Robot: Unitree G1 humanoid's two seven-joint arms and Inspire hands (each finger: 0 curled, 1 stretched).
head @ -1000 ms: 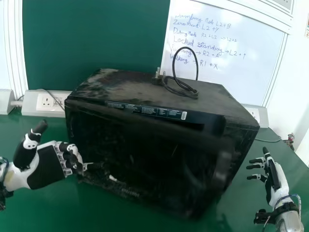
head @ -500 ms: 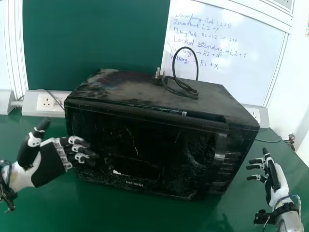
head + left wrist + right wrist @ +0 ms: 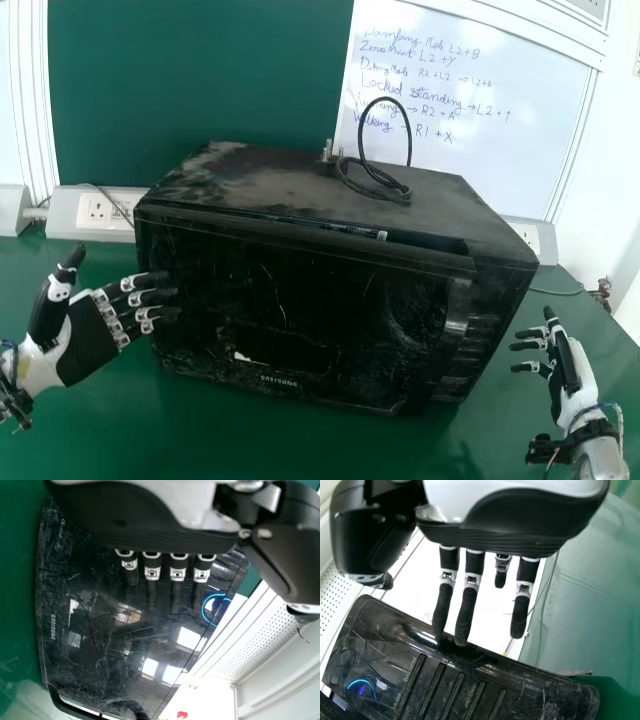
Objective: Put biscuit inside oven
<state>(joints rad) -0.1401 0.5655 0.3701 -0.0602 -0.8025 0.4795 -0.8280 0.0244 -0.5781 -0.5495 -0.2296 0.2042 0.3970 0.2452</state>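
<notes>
The black oven stands on the green table with its door standing nearly flush against its front; a narrow dark gap shows along the top. My left hand is at the oven's left front, fingers straight and pointing at the door, thumb up; whether they touch it I cannot tell. In the left wrist view, that left hand hangs over the glossy door. My right hand is off the oven's right side, fingers extended, holding nothing. The right wrist view has the right hand by the oven's button panel.
A black cable with its plug lies looped on the oven's top. Wall sockets are behind at the left, and a whiteboard stands behind. The green table extends in front of the oven.
The oven door has swung in from partly open to nearly flush. My left hand's fingers have straightened, and the hand has drawn back slightly left. The right hand has stayed put.
</notes>
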